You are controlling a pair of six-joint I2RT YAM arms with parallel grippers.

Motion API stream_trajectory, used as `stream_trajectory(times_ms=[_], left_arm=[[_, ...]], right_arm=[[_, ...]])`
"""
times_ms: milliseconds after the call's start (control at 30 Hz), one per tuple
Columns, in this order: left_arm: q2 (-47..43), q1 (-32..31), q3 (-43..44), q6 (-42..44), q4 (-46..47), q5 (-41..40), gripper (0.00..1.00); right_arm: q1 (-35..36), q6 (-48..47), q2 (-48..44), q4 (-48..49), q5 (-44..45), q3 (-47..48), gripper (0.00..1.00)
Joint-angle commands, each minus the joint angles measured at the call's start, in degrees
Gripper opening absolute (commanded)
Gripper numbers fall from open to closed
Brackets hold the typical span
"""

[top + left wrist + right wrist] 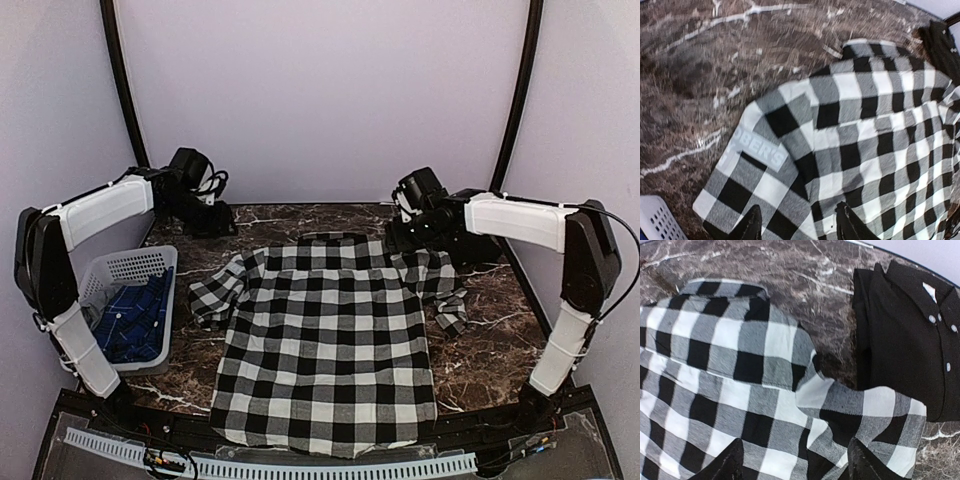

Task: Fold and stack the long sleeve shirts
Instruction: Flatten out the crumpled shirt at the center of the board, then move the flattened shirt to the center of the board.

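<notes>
Pale lilac walls close round a dark marble worktop veined with white. A black-and-white checked shirt lies spread flat across the middle of it. Its collar points to the far edge and its hem reaches the near edge. Both sleeves are bunched up beside the body, one on each side. On the left sleeve a band with pale block letters shows near the shoulder.

The left fingers are spread apart over that left shoulder and sleeve, with nothing between them. The right fingers are spread too, above the right shoulder, and they pinch nothing.

Just beyond the right sleeve, at the far right corner, lies a folded black shirt with small white buttons. A white perforated basket stands at the left edge, near the left sleeve, with blue cloth inside it.
</notes>
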Motion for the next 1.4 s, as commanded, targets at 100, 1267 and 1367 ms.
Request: stream_trajectory(times_ms=[100, 1267, 1367], left_arm=[[8.7, -2.7, 12.2, -2.4, 2.5, 3.3, 0.48], [33.8, -6.6, 15.5, -15.8, 15.1, 7.6, 0.40], [36.6, -5.6, 19.7, -15.4, 14.0, 7.9, 0.40]], right_arm=[[0.6, -0.2, 5.5, 2.5, -0.3, 11.6, 0.69], [-4.3, 7.5, 43.7, 0.2, -17.5, 43.1, 0.46], [-5.1, 6.9, 47.1, -0.1, -19.4, 48.8, 0.46]])
